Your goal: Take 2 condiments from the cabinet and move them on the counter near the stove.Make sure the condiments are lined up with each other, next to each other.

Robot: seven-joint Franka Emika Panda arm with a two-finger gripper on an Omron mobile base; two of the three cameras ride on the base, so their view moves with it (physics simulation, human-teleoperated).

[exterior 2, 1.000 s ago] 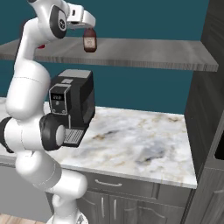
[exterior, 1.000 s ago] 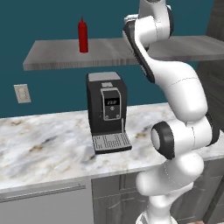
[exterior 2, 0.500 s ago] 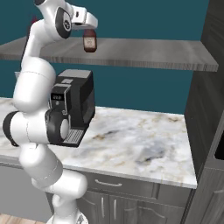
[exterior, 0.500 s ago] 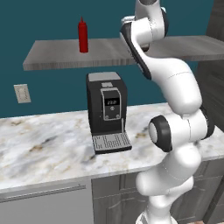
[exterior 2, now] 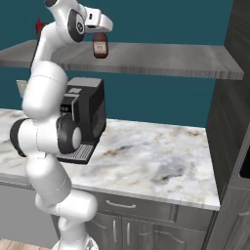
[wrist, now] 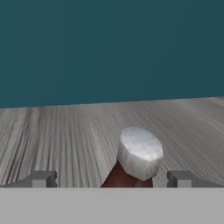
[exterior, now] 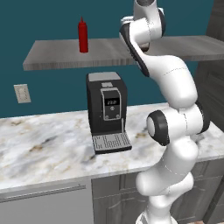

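A squat dark brown bottle (exterior 2: 100, 47) with a pale label stands on the grey wood-grain cabinet shelf (exterior 2: 161, 57). My gripper (exterior 2: 100, 23) hangs right over its top, open. In the hand view the bottle's silver cap (wrist: 140, 153) sits between the two wide-apart fingertips (wrist: 41, 178), nearer the right one and touching neither. The slim red squeeze bottle (exterior: 82, 36) stands further left on the same shelf (exterior: 109, 52); in the right base view its nozzle (exterior 2: 39, 24) peeks out behind my arm. The stove and the counter beside it are out of view.
A black coffee machine (exterior: 107, 111) stands on the long marble counter (exterior 2: 146, 156) under the shelf, close to my arm. A tall grey cabinet (exterior 2: 229, 112) closes off the right side. A wall socket (exterior: 20, 93) is on the teal wall.
The gripper has stayed over the brown bottle with its jaws open. The arm's elbow and lower links have swung a little toward the wall.
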